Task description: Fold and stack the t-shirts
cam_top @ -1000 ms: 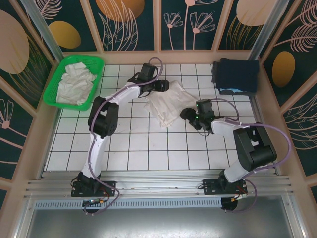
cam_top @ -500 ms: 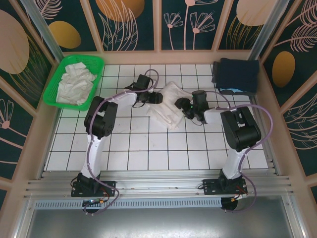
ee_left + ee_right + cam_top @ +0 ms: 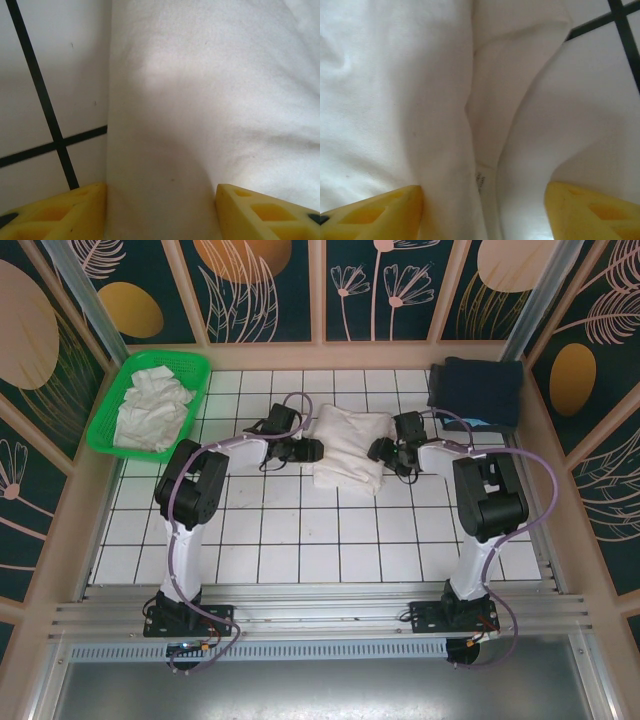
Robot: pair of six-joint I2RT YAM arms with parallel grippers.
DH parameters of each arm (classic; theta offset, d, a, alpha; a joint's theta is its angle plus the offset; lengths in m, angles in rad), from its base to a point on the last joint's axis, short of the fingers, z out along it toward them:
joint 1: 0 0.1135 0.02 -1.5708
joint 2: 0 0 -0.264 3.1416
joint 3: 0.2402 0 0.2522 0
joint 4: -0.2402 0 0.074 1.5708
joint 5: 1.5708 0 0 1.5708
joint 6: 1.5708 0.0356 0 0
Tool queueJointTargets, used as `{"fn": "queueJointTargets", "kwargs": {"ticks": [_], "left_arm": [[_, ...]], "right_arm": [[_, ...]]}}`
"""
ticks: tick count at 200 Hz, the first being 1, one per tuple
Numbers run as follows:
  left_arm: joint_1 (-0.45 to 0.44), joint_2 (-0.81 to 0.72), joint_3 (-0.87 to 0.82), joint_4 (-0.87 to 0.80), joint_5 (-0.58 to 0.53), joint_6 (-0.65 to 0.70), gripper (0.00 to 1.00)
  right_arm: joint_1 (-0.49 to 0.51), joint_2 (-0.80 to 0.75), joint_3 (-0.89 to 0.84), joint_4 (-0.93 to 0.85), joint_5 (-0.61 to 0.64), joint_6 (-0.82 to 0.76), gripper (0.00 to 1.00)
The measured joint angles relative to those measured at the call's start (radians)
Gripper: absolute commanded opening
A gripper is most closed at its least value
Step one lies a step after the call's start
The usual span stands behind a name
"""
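A folded white cotton t-shirt (image 3: 348,446) is seen lying as a rough rectangle on the white tiled table (image 3: 300,540), a little far of centre and between the two arms. The left gripper (image 3: 308,450) is set low at its left edge and the right gripper (image 3: 382,450) at its right edge.

In the left wrist view the yellow fingers (image 3: 55,212) are held wide apart, with the shirt's straight folded edge running between them. Nothing is clamped. In the right wrist view the fingers (image 3: 370,212) are likewise spread, with layered folds and a seam between them, and no pinch is shown.

More crumpled white t-shirts (image 3: 150,405) are heaped in a green plastic basket (image 3: 196,405) at the far left. A dark blue folded cloth (image 3: 478,390) lies at the far right corner.

The shirt is judged to be light, limp and easily creased, so no shape would be kept by it if it were lifted from one point. All layers at each side edge would best be pinched together, with both sides raised evenly. A grip on the top layer alone is likely to let the fold fall open.
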Motion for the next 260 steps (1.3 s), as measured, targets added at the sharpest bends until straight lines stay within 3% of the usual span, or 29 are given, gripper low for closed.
{"fn": "queueJointTargets", "kwargs": {"ticks": [61,116,147,163,208,260], "left_arm": [[-0.002,-0.015,-0.026,0.013,0.018,-0.026,0.56],[-0.006,-0.016,-0.027,0.013,0.025,-0.044,0.56],[-0.012,-0.025,-0.038,0.011,0.038,-0.052,0.56],[-0.014,-0.032,-0.045,0.006,0.045,-0.053,0.56],[-0.016,-0.046,-0.051,-0.015,0.038,-0.028,0.61],[-0.016,-0.129,-0.063,-0.04,0.027,0.053,0.64]], "right_arm": [[0.007,0.064,0.089,-0.038,-0.036,-0.011,0.57],[0.008,0.103,0.121,-0.025,-0.056,-0.024,0.38],[-0.003,0.14,0.126,0.078,-0.159,-0.019,0.3],[-0.006,0.16,0.126,0.132,-0.213,-0.009,0.16],[-0.028,0.164,0.126,0.157,-0.253,-0.023,0.0],[-0.105,0.102,0.128,0.061,-0.171,-0.139,0.0]]}}
